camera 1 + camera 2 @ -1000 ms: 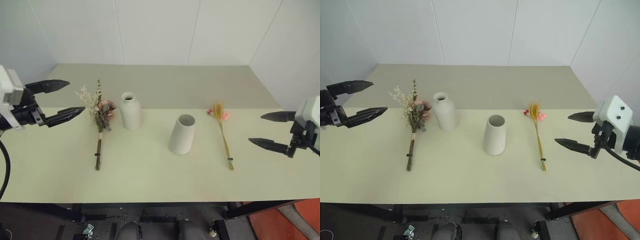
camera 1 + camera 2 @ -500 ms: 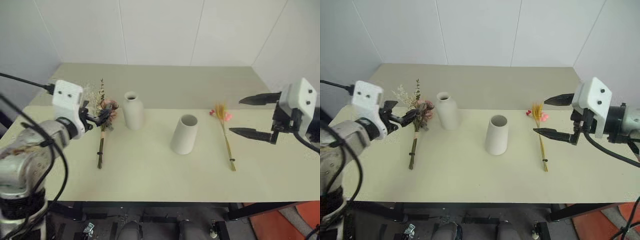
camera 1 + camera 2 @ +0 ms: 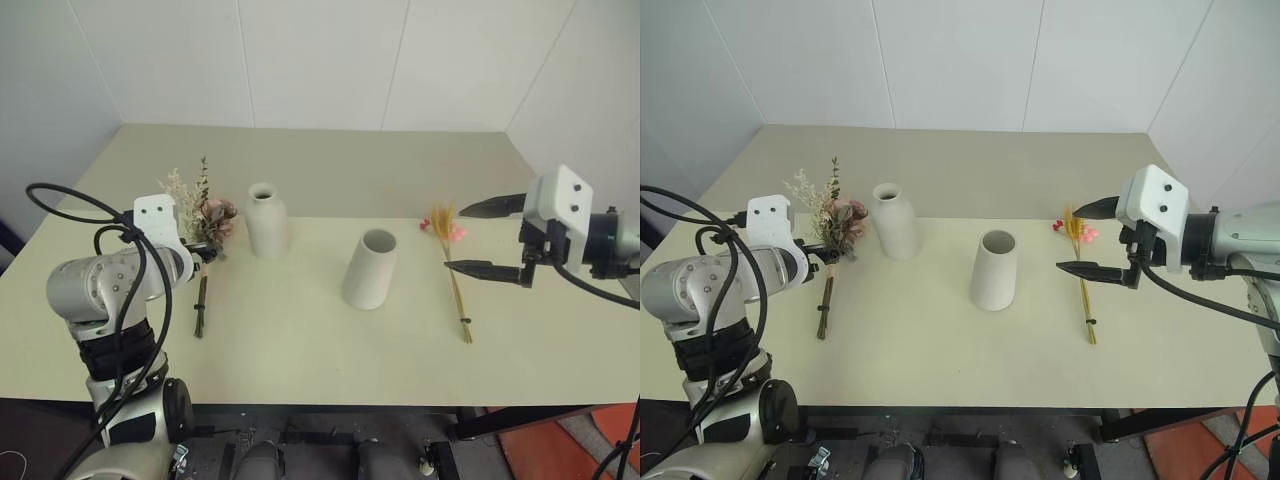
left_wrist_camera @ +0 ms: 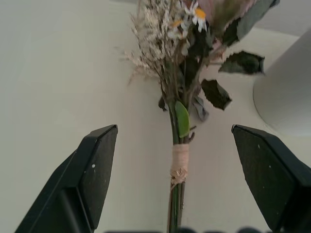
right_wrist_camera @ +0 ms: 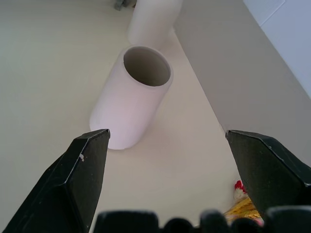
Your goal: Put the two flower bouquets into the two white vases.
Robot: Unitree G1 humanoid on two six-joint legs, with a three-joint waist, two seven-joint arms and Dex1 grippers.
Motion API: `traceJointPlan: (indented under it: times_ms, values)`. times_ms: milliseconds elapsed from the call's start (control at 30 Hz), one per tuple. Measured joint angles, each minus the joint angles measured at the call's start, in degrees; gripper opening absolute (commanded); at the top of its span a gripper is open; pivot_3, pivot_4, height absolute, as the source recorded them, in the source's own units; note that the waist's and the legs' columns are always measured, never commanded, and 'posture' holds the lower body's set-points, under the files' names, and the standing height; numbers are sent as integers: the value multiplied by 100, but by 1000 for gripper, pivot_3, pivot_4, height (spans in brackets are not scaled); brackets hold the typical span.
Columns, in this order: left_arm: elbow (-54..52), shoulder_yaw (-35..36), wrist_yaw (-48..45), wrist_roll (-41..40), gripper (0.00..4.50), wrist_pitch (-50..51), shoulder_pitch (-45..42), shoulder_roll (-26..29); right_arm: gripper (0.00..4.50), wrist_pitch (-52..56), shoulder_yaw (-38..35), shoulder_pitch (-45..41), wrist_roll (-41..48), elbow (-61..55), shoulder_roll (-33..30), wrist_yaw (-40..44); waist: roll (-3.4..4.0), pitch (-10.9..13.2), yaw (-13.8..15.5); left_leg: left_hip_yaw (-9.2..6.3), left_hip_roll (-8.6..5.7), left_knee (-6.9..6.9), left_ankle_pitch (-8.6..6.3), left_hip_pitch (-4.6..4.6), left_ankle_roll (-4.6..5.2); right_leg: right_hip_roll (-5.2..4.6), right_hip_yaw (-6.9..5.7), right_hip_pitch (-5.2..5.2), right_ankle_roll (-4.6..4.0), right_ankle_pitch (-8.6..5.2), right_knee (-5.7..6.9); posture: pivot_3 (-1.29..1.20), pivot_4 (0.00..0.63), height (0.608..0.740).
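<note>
Nothing placed yet: we see the rose bunch (image 3: pixel 830 240) and the wheat stalk (image 3: pixel 1080 280) both lying flat on the table (image 3: pixel 940 350), and both the bottle vase (image 3: pixel 891 222) and the wide-mouth vase (image 3: pixel 992 270) standing empty between them. Our left gripper (image 4: pixel 177 182) hangs spread wide over the rose bunch's wrapped stems, holding nothing. Our right gripper (image 3: pixel 1088 240) is spread wide too, empty, beside the wheat stalk's head. Both pickups and both insertions remain.

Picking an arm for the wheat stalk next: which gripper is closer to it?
Right. The right gripper hangs open directly beside the wheat stalk, near its blossom end. The left gripper is far across the table, open around the rose bouquet.
</note>
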Motion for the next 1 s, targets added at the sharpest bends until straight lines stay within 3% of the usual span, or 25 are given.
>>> traceJointPlan:
  times_ms: [233, 433, 533, 867, 900, 1000]
  values:
    - [960, -347, -123, -227, 4103, 0, -340, 396, 4500, 154, -350, 524, 56, -422, 1, -157, 0, 0, -19, 0, -2, 1, 0, 3, 0, 0, 2, 2, 0, 0, 2, 0, 150, 740]
    - [1490, -532, -257, -454, 4103, 0, -363, 394, 4500, 296, -692, 729, 60, -615, -51, -224, 0, 0, -30, 0, -1, 1, 0, 3, 0, 0, 2, 2, 0, 0, 2, 0, 150, 740]
    - [1614, -590, -248, -407, 3570, 0, -363, 347, 4500, 338, -716, 751, 60, -658, -51, -230, 0, 0, -29, 0, -2, 1, 0, 4, 0, 0, 2, 2, 0, 0, 2, 0, 150, 740]
    - [2034, -560, -460, 259, 343, -1, -479, 373, 4500, 358, -733, 769, 58, -651, -51, -233, 0, 0, -26, 0, -3, 0, 0, 3, -1, 0, 2, 2, 0, 0, 1, 0, 150, 740]
    - [2059, -575, -500, 307, 113, -9, -480, 397, 4500, 358, -733, 770, 58, -651, -51, -233, 0, 0, -28, 0, -3, 0, 0, 3, -1, 0, 2, 2, 0, 0, 1, 0, 150, 740]
    - [2084, -832, -637, 600, 107, -300, -478, 525, 4500, 358, -733, 769, 58, -649, -50, -233, 0, 0, -28, 0, -3, 0, 0, 3, -1, 0, 2, 2, 0, 0, 1, 0, 150, 740]
